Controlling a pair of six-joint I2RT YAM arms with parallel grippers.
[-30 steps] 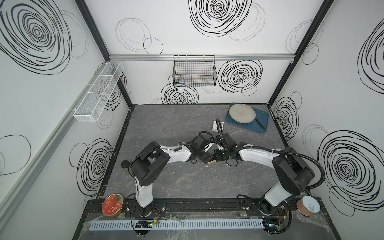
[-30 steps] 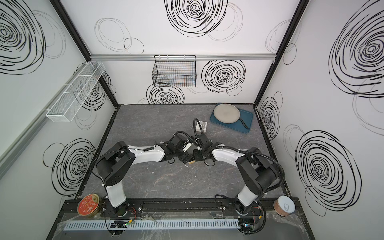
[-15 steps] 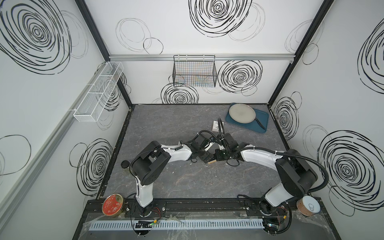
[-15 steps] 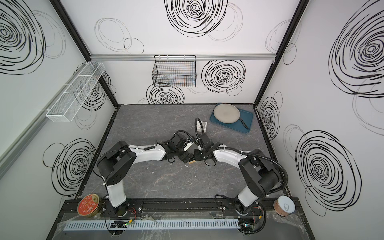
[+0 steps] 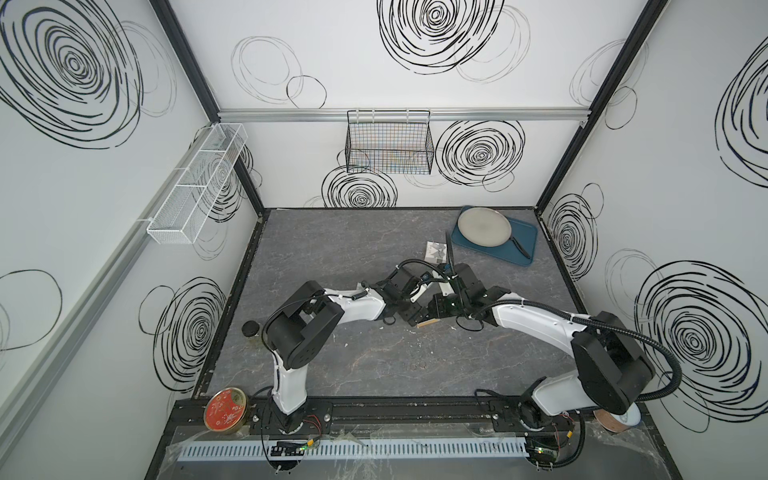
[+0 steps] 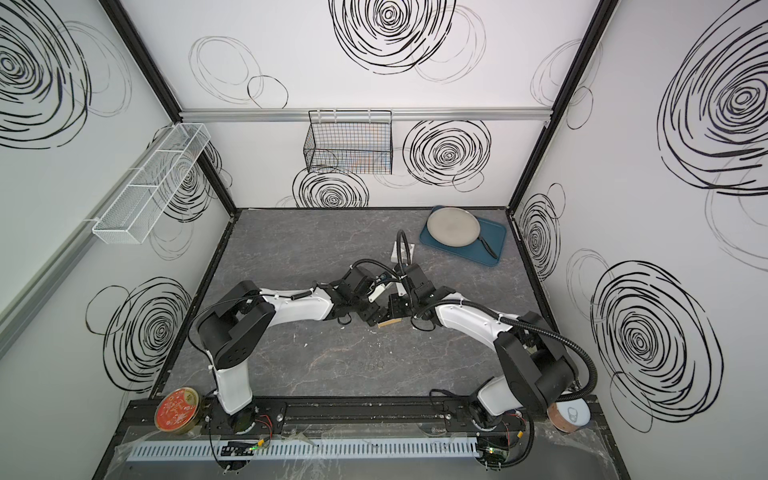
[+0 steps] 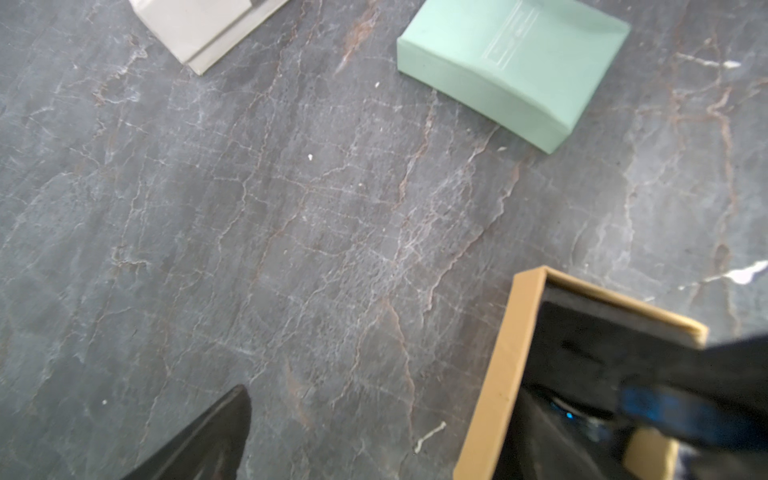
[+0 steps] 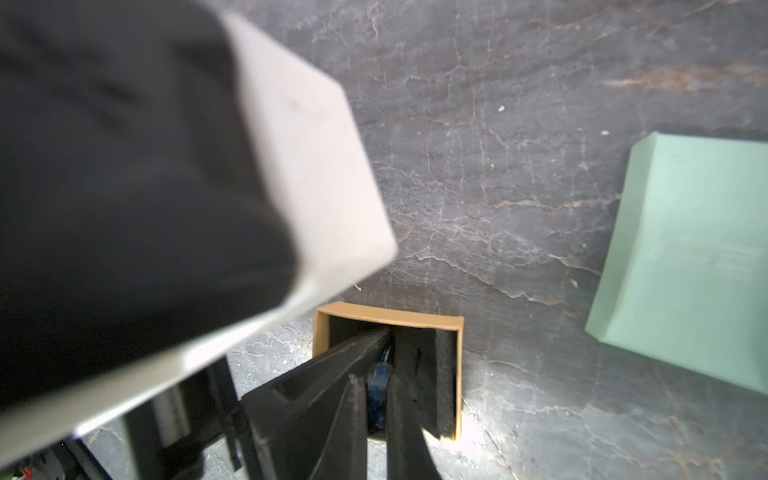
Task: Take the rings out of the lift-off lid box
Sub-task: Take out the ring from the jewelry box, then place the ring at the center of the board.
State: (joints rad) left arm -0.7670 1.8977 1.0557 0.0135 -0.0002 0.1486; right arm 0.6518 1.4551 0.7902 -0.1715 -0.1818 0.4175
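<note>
- Right gripper (image 8: 384, 345) reaches deep into the open tan cardboard box (image 8: 386, 316) with black foam lining. Its jaws are pressed almost together, probably to pinch a ring, but any catch is hidden.
- A few tiny thin rings (image 6: 374, 365) lie on the grey marbled table (image 6: 291, 374), well apart from the box. I judge these are already taken out.

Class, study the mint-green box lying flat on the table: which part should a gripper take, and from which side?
Probably two opposite side walls, from straight above. The mint-green box lies flat on the table, its visible walls straight with bare table beside them; its broad top offers nothing to pinch.
</note>
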